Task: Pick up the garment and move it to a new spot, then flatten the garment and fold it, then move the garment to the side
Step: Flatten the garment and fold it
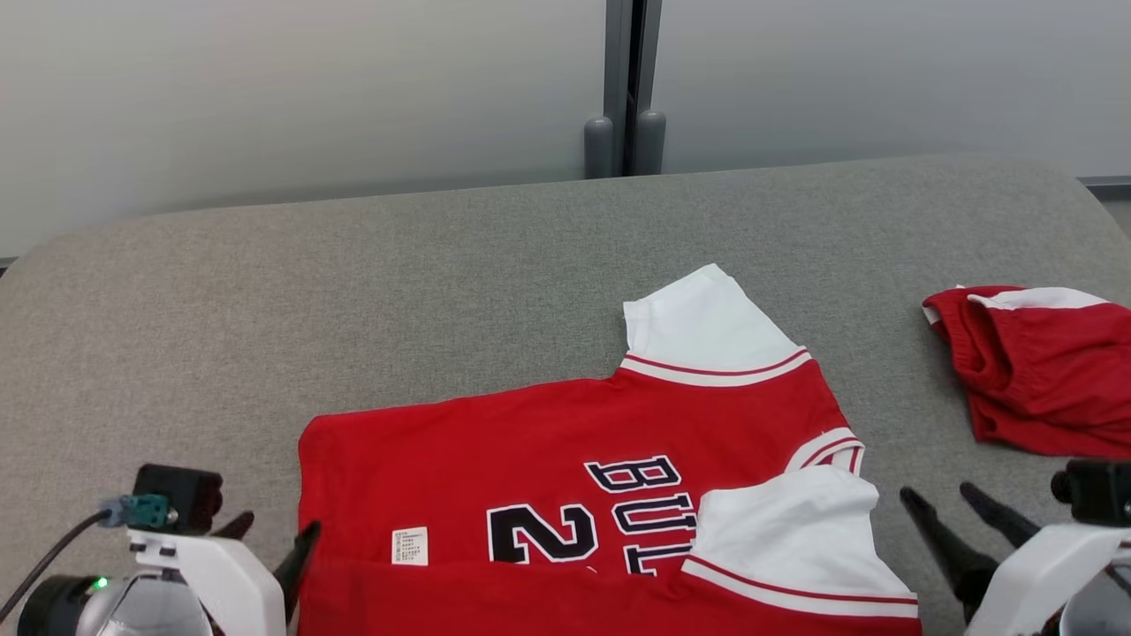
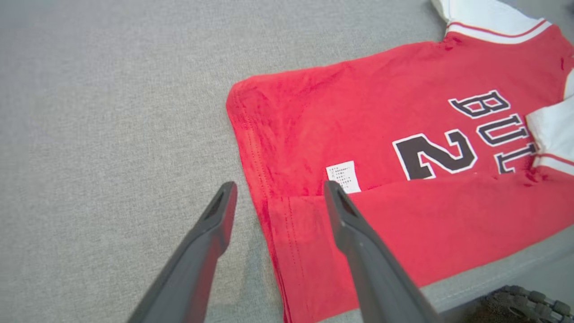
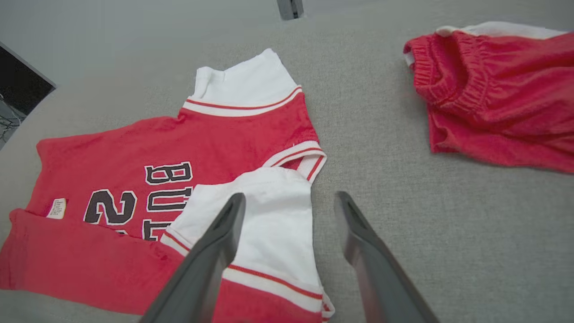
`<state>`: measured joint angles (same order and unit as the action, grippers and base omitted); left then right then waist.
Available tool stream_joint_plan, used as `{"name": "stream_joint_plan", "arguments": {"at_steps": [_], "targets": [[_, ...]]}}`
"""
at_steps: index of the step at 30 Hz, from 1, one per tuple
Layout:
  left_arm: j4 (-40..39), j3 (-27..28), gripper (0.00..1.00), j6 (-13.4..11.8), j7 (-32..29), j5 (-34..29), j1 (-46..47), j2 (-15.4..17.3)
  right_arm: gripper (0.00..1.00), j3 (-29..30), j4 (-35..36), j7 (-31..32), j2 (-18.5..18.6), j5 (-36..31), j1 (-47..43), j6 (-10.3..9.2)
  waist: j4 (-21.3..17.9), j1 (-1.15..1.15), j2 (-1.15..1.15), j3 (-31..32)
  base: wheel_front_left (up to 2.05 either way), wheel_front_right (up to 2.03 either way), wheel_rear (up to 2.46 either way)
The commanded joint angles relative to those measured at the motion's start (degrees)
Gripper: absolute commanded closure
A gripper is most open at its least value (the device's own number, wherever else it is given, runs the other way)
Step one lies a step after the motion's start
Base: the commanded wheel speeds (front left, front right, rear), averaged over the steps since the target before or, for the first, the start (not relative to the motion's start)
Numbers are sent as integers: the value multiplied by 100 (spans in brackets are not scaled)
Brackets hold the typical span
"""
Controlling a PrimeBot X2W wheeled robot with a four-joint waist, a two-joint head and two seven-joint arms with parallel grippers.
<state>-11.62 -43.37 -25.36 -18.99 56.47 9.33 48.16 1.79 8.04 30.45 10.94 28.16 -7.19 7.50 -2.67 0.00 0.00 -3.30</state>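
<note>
Between left and right jaws: nothing

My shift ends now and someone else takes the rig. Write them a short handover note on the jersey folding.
Left gripper: open, empty, at the hem end of the jersey.
Right gripper: open, empty, beside the near sleeve.
The jersey lies flat on the grey table, near long edge and near sleeve folded over the body; red shorts lie apart to its right.
Done: laid flat, first fold in.
To do: fold the far side and far sleeve, then move it aside.
</note>
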Motion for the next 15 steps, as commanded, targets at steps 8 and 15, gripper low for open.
{"name": "stream_joint_plan", "arguments": {"at_steps": [8,15], "targets": [[679,148,0,88,510,-311,619,-442,0,-139,-571,-555,195,62,1267,0,-30,0,0,-295,0,0,0],[1131,125,0,283,641,-424,1019,-682,0,-542,-1449,-1072,427,248,2426,0,-30,0,0,-560,0,0,0]]}}
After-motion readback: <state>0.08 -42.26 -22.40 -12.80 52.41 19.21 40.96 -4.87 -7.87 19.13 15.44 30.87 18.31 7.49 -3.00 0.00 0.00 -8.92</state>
